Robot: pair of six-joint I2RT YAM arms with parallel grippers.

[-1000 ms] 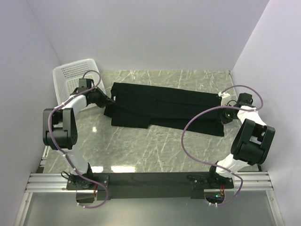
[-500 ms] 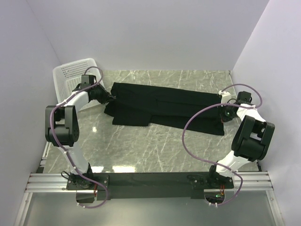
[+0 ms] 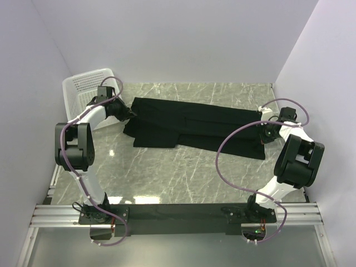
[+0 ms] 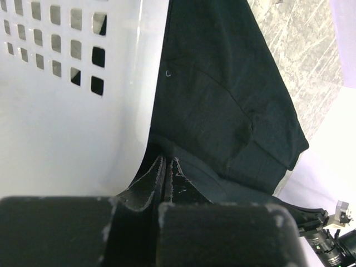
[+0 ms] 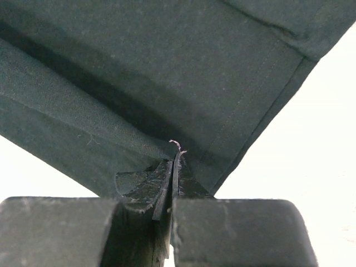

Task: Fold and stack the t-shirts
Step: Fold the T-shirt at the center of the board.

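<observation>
A black t-shirt (image 3: 192, 125) lies stretched across the far half of the marble table, its upper part folded over lengthwise. My left gripper (image 3: 129, 114) is shut on the shirt's left edge, next to the basket; the left wrist view shows the cloth (image 4: 222, 94) pinched between the closed fingers (image 4: 166, 169). My right gripper (image 3: 262, 130) is shut on the shirt's right edge; the right wrist view shows the fabric (image 5: 144, 72) clamped at the fingertips (image 5: 173, 164).
A white perforated laundry basket (image 3: 83, 94) stands at the far left corner, right beside my left gripper, and fills the left of the left wrist view (image 4: 67, 105). Walls enclose the table on the left, back and right.
My left gripper has moved a little toward the far side with the shirt's left edge. My right gripper has shifted slightly left and back. The shirt's near left flap has drawn in.
</observation>
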